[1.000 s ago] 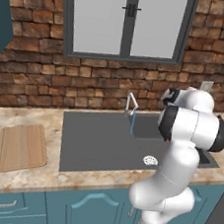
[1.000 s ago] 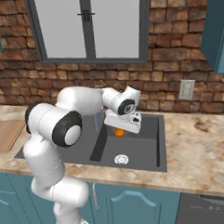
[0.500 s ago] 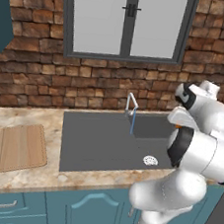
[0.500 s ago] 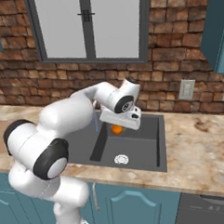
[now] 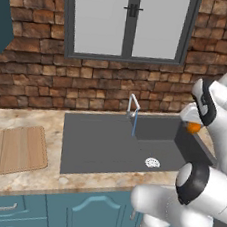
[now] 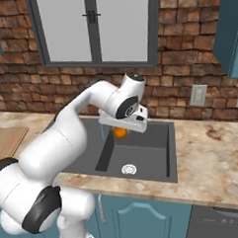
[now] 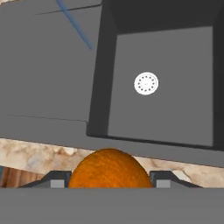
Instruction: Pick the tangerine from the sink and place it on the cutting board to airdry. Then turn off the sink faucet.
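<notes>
Claw [image 6: 122,129] is closed on the tangerine [image 6: 120,132], fruit pinched between both fingers and held up in the air above the sink [image 6: 158,161], clear of the basin floor. Below it the white drain [image 7: 146,83] sits on the sink bottom, and the faucet [image 5: 133,104] at the back rim has its blue water stream [image 5: 134,124] running. Cutting board [image 5: 23,149] lies flat on the surface well left of the sink, nothing on it
</notes>
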Tool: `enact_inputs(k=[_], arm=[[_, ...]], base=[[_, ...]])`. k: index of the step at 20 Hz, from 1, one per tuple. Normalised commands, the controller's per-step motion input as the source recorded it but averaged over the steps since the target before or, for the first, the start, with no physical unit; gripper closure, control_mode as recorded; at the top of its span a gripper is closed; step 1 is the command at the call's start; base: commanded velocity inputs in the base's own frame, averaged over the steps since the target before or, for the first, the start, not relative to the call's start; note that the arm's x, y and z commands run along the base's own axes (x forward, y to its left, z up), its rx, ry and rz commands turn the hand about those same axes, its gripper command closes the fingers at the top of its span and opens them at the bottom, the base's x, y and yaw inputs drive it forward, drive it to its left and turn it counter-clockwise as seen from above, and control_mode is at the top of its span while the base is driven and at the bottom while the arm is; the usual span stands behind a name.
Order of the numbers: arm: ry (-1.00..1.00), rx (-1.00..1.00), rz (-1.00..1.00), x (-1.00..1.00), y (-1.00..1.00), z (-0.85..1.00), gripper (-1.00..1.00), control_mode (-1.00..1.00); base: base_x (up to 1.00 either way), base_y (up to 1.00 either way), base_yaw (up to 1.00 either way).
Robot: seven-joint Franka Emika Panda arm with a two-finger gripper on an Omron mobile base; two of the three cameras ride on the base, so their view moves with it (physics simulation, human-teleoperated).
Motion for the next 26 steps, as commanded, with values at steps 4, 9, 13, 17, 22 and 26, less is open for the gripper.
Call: enact_inputs(k=[4, 9, 13, 17, 22, 26], arm=[[-0.02, 0.0, 0.0, -0.41, 0.11, 0.44, 1.0, -1.0], [-0.07, 0.0, 0.0, -0.42, 0.32, 0.34, 1.0, -1.0], [-0.06, 0.0, 0.0, -0.48, 0.49, 0.19, 1.0, -1.0], [-0.02, -0.01, 0.0, -0.62, 0.4, 0.08, 1.0, -1.0], [-0.13, 0.0, 0.0, -0.65, 0.29, 0.2, 1.0, -1.0], [-0.11, 0.0, 0.0, -0.44, 0.27, 0.45, 1.0, -1.0]], base=[[0.0, 0.0, 0.0], [0.0, 0.0, 0.0], [0.0, 0.0, 0.0], [0.0, 0.0, 0.0], [0.0, 0.0, 0.0], [0.0, 0.0, 0.0]])
